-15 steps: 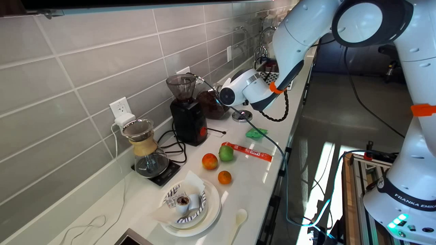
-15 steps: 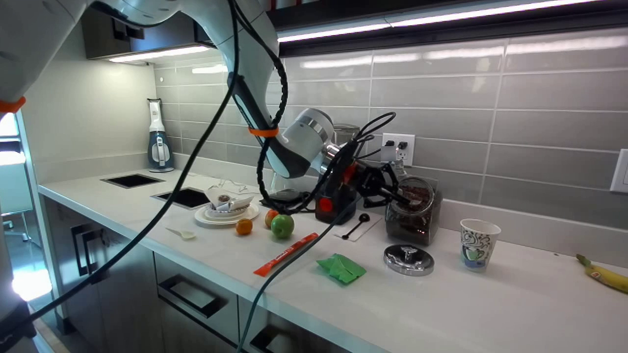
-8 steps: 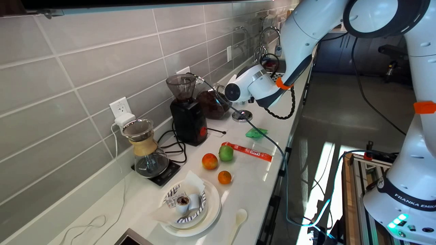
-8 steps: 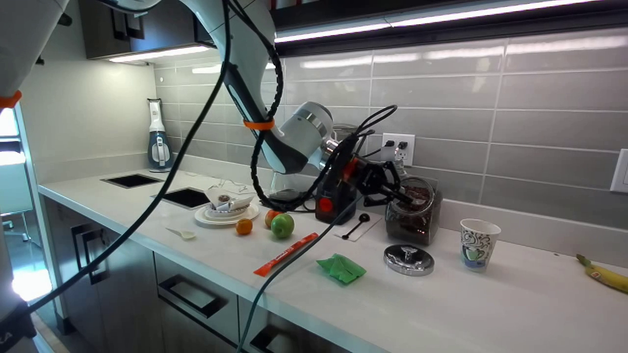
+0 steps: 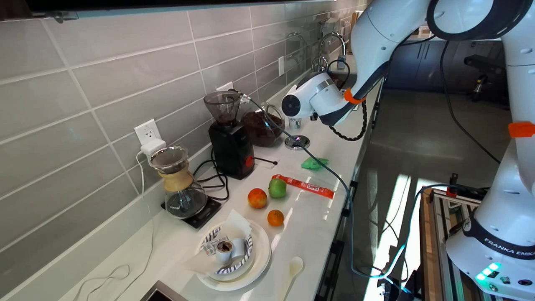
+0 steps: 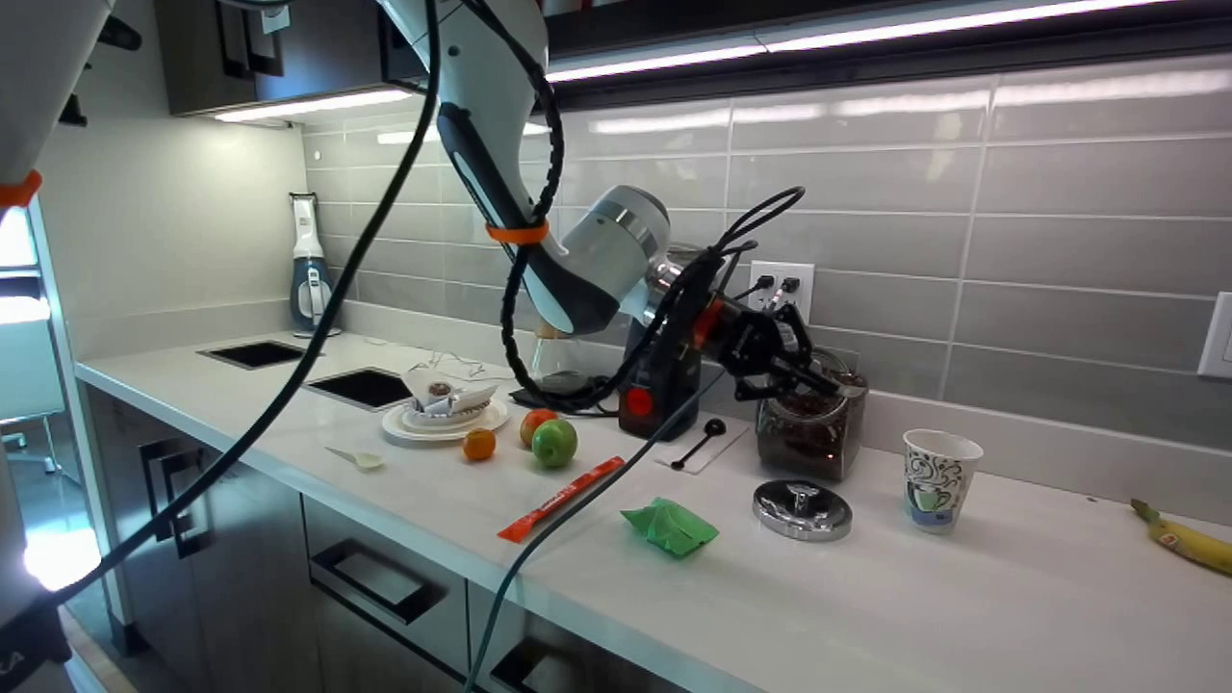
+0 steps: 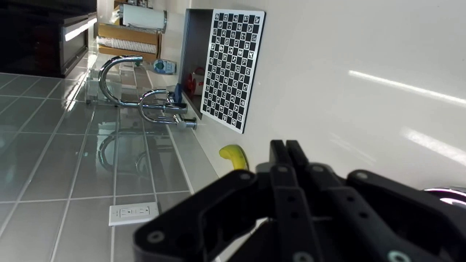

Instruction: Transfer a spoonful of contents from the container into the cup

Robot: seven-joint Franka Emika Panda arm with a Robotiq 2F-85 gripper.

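The container is a squat squarish glass jar of dark beans, its mouth open; it shows in both exterior views (image 5: pixel 262 128) (image 6: pixel 807 438). The cup, a white patterned paper cup (image 6: pixel 938 481), stands upright beyond it and is partly covered by the arm in an exterior view (image 5: pixel 295 123). A small black spoon (image 6: pixel 701 445) lies on a napkin by the grinder, also in an exterior view (image 5: pixel 267 161). My gripper (image 6: pixel 830 385) is in the air, in front of the jar's mouth in that picture. In the wrist view its fingertips (image 7: pixel 285 147) are together with nothing between them. Jar, cup and spoon are out of the wrist view.
A black grinder (image 5: pixel 232 148) stands beside the jar. A chrome lid (image 6: pixel 802 510), green packet (image 6: pixel 671 526), red stick packet (image 6: pixel 560 500) and fruit lie on the counter. A banana (image 7: pixel 235 156) and checkered board (image 7: pixel 233 69) lie farther along. A blue cable (image 5: pixel 334 173) hangs across.
The arm has moved along the counter toward the cup side and slightly up. The cup has come into sight beside the wrist in an exterior view. The objects on the counter have not moved.
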